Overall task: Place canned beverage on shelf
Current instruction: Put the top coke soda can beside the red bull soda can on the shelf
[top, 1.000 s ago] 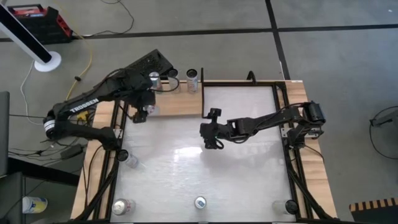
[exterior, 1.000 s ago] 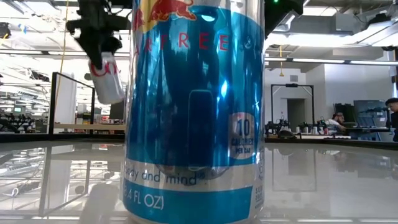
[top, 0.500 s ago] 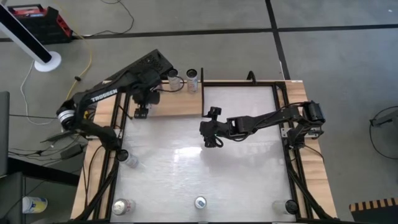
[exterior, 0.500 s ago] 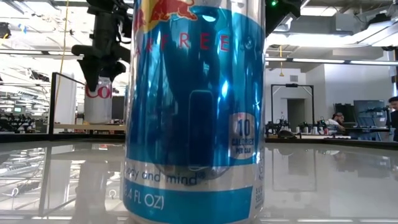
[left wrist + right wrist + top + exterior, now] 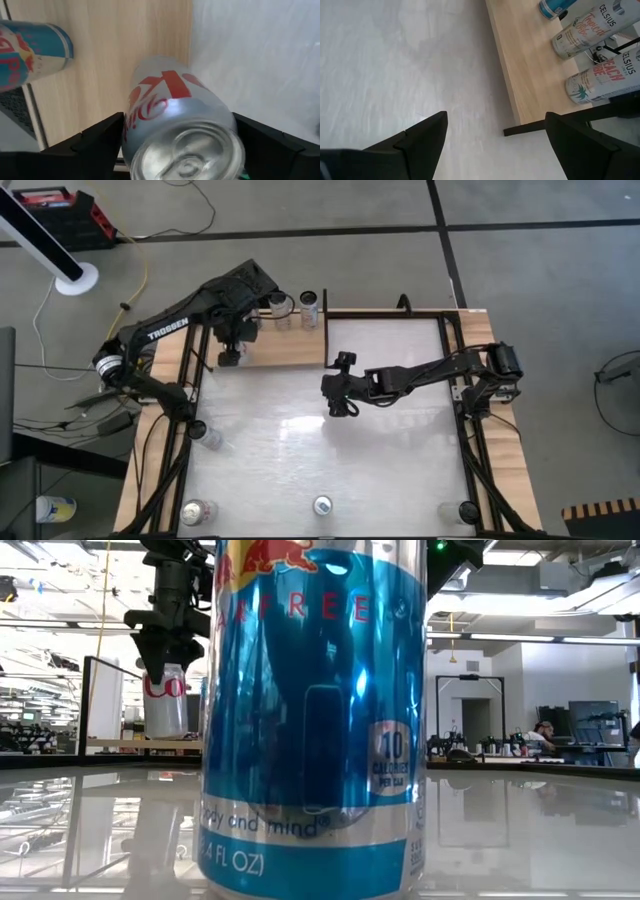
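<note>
Two arms are over my table, one working; the left gripper (image 5: 230,352) hangs above the near-left part of the shelf (image 5: 290,348), its fingers spread either side of a silver Diet Coke can (image 5: 177,120) that stands upright on the pale wood in the low view, so I judge the can set down and the grip slackened rather than pinching; I cannot tell whether the pads touch it. Three other cans (image 5: 587,55) line the shelf's far edge, which explains why I brought this one nearer the front. The right gripper (image 5: 337,385) waits mid-table with fingers wide and empty, clear of the work. A tall blue can (image 5: 310,710) fills the low view; more wait along the table's near edge.
</note>
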